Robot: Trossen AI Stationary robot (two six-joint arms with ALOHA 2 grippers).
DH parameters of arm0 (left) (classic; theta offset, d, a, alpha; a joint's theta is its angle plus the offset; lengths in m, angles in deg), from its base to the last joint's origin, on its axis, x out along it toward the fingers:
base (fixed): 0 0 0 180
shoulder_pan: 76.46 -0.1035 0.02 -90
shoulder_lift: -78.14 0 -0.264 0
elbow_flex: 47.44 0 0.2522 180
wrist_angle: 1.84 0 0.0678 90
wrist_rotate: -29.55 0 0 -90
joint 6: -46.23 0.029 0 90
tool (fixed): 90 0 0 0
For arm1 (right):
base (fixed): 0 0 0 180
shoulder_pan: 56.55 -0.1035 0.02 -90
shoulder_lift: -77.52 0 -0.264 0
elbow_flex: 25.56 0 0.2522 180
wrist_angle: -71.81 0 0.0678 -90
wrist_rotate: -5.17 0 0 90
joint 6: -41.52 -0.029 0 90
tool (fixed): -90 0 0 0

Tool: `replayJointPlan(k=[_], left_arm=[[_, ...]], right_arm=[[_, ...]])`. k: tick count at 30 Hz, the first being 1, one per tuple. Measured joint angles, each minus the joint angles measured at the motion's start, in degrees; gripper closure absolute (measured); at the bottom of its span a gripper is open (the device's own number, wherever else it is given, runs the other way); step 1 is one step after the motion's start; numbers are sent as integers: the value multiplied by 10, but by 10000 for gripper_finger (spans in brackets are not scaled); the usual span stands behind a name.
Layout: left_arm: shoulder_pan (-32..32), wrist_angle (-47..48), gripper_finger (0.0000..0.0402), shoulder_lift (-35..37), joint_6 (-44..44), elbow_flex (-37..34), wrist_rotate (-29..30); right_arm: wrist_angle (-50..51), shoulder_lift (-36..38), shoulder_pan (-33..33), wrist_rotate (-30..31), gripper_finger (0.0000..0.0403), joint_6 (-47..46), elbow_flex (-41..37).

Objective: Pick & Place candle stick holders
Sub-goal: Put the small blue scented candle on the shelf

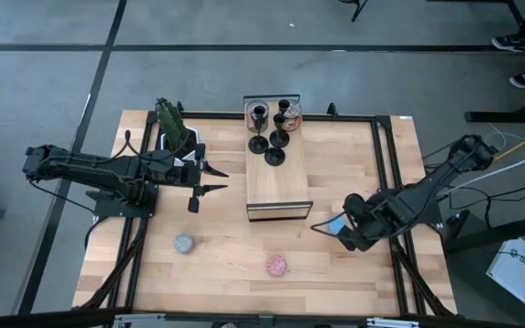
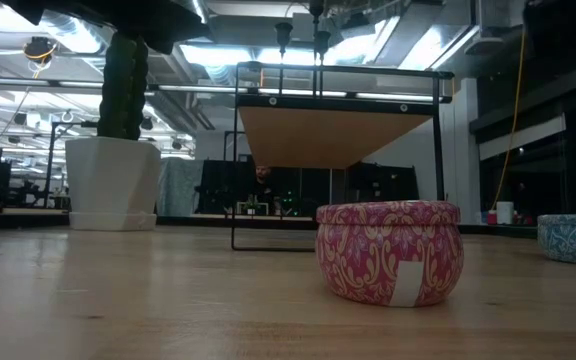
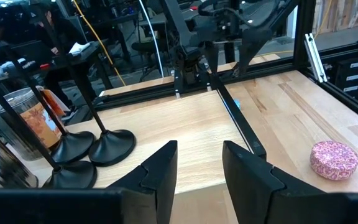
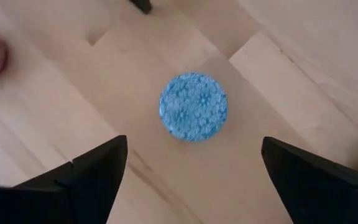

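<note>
Black candle stick holders point(image 1: 274, 137) stand on their round bases at the far end of a raised wooden shelf point(image 1: 279, 187); their bases also show in the left wrist view point(image 3: 107, 146). My left gripper point(image 1: 215, 180) is open and empty, level at the shelf's left side, pointing across it point(image 3: 197, 174). My right gripper point(image 1: 326, 227) is open, pointing down over a blue patterned tin point(image 4: 193, 106) that sits on the table. Its fingers hang well above the tin without touching it.
A pink tin point(image 1: 276, 265) and a grey tin point(image 1: 183, 242) sit on the near part of the table. A potted cactus point(image 1: 173, 128) stands at the far left. Shiny tins point(image 3: 17, 124) stand beside the holders on the shelf. A black frame rail point(image 1: 386, 182) runs along the table's right side.
</note>
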Motion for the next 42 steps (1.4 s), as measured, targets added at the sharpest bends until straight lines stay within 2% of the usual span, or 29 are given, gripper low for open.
replayJointPlan(k=[6,14,42], left_arm=[[0,0,277,0,0,0,0],[0,0,279,0,0,0,0],[0,0,278,0,0,0,0]], right_arm=[[-7,-25,41,-20,29,0,0],[-33,-59,62,-32,29,3,0],[-80,-174,73,-32,29,-4,0]])
